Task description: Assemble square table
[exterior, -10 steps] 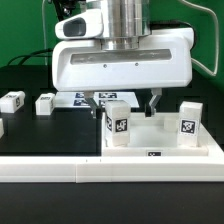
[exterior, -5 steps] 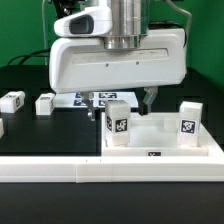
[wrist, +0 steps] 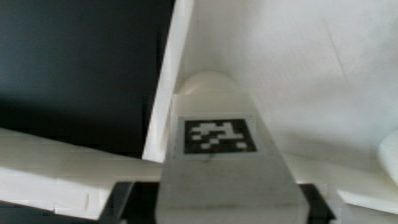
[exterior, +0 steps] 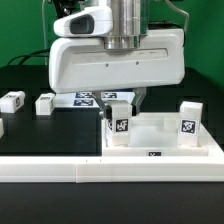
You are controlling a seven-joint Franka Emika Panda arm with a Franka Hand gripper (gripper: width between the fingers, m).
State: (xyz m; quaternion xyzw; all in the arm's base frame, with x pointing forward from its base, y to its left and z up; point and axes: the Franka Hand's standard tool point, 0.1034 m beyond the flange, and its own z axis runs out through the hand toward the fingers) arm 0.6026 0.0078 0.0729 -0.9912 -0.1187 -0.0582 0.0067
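The square table's white slab (exterior: 160, 141) lies flat at the exterior view's right, with its raised rim and a tag on its front side. Two white tagged legs stand upright on it, one at its left corner (exterior: 118, 125) and one at its right corner (exterior: 189, 121). My gripper (exterior: 120, 101) has come down over the left leg, one dark finger against each of its sides. The wrist view shows that leg (wrist: 217, 110) running between my fingers (wrist: 135, 205), tag facing the camera, with the slab (wrist: 302, 60) beneath.
Two more loose legs (exterior: 13, 100) (exterior: 45, 103) lie on the black table at the exterior view's left. The marker board (exterior: 85, 99) lies behind them. A long white L-shaped rail (exterior: 60, 171) runs along the front edge.
The jaws have drawn in from wide open until they press the left leg's sides. The arm, the leg and the slab have stayed in place.
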